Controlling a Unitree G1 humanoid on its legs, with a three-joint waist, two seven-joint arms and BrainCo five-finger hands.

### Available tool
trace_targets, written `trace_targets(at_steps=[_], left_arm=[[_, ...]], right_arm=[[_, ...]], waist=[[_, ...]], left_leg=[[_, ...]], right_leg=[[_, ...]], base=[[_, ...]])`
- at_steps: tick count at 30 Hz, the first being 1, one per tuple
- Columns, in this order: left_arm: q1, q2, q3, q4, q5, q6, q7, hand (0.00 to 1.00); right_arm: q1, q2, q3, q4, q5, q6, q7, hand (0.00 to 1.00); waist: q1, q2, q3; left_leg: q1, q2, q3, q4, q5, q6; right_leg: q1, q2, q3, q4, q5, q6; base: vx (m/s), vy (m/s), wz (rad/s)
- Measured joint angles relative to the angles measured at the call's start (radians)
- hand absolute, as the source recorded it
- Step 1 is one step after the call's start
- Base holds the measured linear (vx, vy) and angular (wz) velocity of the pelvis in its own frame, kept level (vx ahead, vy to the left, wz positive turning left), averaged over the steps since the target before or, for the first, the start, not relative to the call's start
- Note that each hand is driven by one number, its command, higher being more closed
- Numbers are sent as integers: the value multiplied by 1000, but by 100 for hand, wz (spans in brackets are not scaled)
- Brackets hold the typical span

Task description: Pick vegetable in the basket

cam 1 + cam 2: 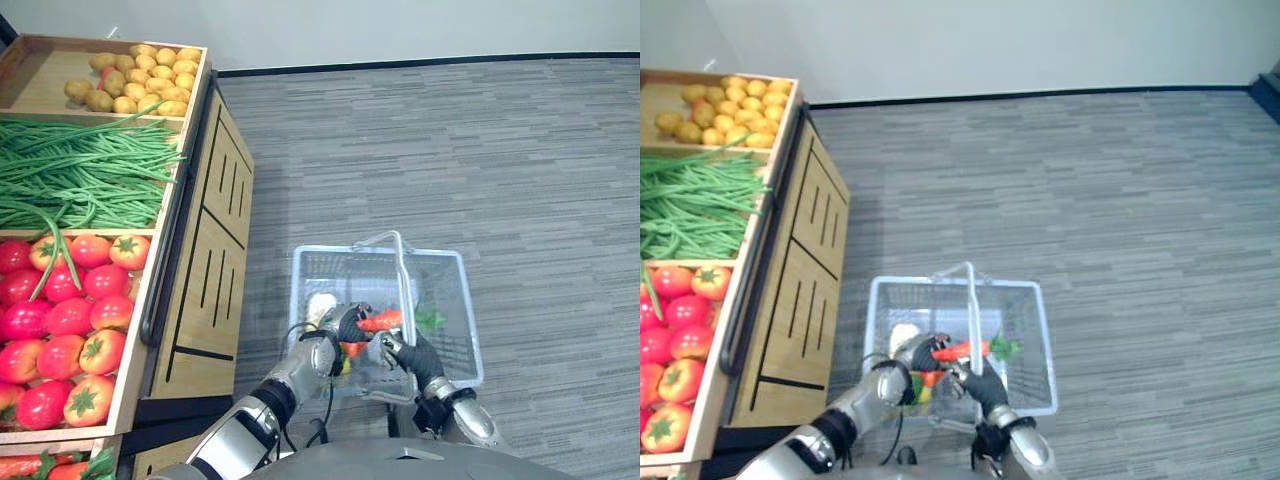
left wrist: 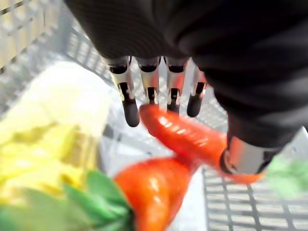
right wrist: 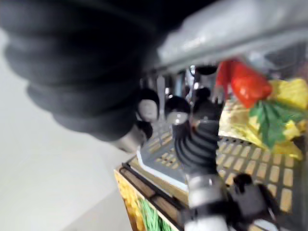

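The carrot (image 2: pixel 187 137) is under the opening left hand (image 1: pixel 347 323), being let go inside the basket (image 1: pixel 462 300) and lying roughly level. The fingers (image 2: pixel 130 103) spread their dark tips near its narrow end on one side and the thumb (image 2: pixel 245 159) is by the thicker part on the other, so it is no longer pinched across its length, with the leafy green top (image 1: pixel 430 320) sticking out past the thumb side. It looks light, stiff and glossy. A smooth tapering skin like that is likely to slide towards its thin end under a pinch, so I judge the thicker shoulder near the green the safer place to hold, and the leaves too soft to bear any pull. Right below the fingers a second carrot (image 2: pixel 154 187) with green leaves lies on the basket's floor, and beside it, off the fingertips' outer side, lies a pale yellow vegetable (image 2: pixel 53 139) that I cannot name. Just beside the left fingers, the right hand (image 1: pixel 412 355) has its fingers curled round the basket's handle (image 1: pixel 402 270), as far as the right wrist view lets me read it, and seems to carry the basket above the grey floor (image 1: pixel 520 150). Well apart from both hands, out on the left arm's side, stands the wooden bench (image 1: pixel 200 270) with its trays of tomatoes (image 1: pixel 70 320), green beans (image 1: pixel 80 175) and potatoes (image 1: pixel 140 80). By my reading the carrot is already being let go in the basket.
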Motion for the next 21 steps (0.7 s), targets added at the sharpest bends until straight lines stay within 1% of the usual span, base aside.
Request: trace_targets(at_steps=[1,3,4,6,7,9,11,12,13,15,16,17,18,19,20,21], left_arm=[[0,1,0,-27,-8,-4,-1,0],[0,14,-1,-108,-36,-17,-14,0],[0,17,-1,-127,-44,-19,-16,0],[11,56,1,-211,-115,-46,-43,0],[17,68,4,-230,-133,-53,-50,0],[72,91,63,-300,-226,-68,-71,0],[119,90,130,-314,-267,-80,-72,0],[149,86,177,-307,-287,-81,-69,0],[162,79,201,-292,-298,-82,-66,0],[175,49,292,-143,-301,-75,-27,0],[174,43,316,-90,-297,-70,-19,0],[174,36,360,21,-285,-54,3,0],[178,33,400,141,-246,-26,29,0],[181,33,419,196,-230,-13,39,0],[192,33,465,304,-208,12,56,0],[202,32,487,346,-208,25,60,0]], right_arm=[[-2,2,-24,16,-17,0,-10,100],[-11,13,-112,82,-81,-3,-37,100],[-13,16,-133,98,-93,-3,-44,100],[-27,38,-221,180,-139,-4,-68,100],[-31,41,-241,202,-152,-4,-74,100],[-50,46,-318,304,-201,-4,-106,100],[-67,46,-377,369,-209,-4,-131,100],[-72,46,-409,407,-221,-4,-144,100],[-74,46,-422,428,-227,-4,-149,100],[-81,47,-479,516,-232,-4,-172,100],[-85,47,-488,540,-240,-4,-179,100],[-98,47,-500,578,-246,-4,-192,100],[-105,48,-509,611,-250,-4,-206,100],[-111,48,-512,626,-257,-4,-210,100],[-120,48,-520,653,-275,-4,-220,100],[-124,49,-525,665,-283,-4,-224,100]], waist=[[0,3,-2],[-4,17,-10],[-4,19,-12],[-10,23,-14],[-10,23,-14],[-10,25,-15],[-9,28,-17],[-8,31,-20],[-6,33,-21],[0,40,-26],[-1,41,-26],[-1,40,-27],[0,40,-28],[-1,39,-28],[0,37,-28],[1,37,-28]], left_leg=[[2,0,0,-1,0,0],[10,-2,1,-12,0,0],[10,-3,1,-13,0,0],[11,-4,-2,-14,0,0],[12,-4,-3,-14,0,0],[13,-4,-4,-14,0,0],[13,-4,-6,-13,0,0],[13,-4,-9,-13,0,0],[13,-3,-11,-13,0,0],[16,1,-22,-12,-1,0],[18,2,-27,-12,-1,-1],[25,5,-29,-13,-1,-1],[28,9,-28,-12,-3,-4],[29,10,-28,-12,-4,-5],[35,14,-27,-12,-6,-8],[42,15,-27,-13,-7,-11]], right_leg=[[1,0,0,0,0,0],[4,-1,-4,0,-1,1],[5,-2,-5,0,-1,2],[6,-5,-13,0,-2,2],[8,-5,-13,0,-2,2],[14,-6,-16,0,-5,5],[16,-7,-19,-1,-9,10],[17,-7,-23,-1,-12,10],[18,-7,-25,-1,-13,10],[29,-6,-37,-1,-20,8],[33,-5,-41,-1,-24,8],[39,-3,-44,-1,-29,10],[43,1,-45,-1,-30,8],[45,2,-45,-1,-31,7],[48,6,-44,-1,-32,6],[51,8,-43,-1,-32,5]], base=[[50,31,-2],[35,31,-2],[40,49,3],[31,52,4],[0,0,0],[-13,3,2],[-29,-9,5],[-31,-15,7],[-30,-20,9],[-28,-22,15],[-23,-22,14],[-18,-26,7],[-17,-26,3],[0,0,0],[0,0,0],[0,0,0]])
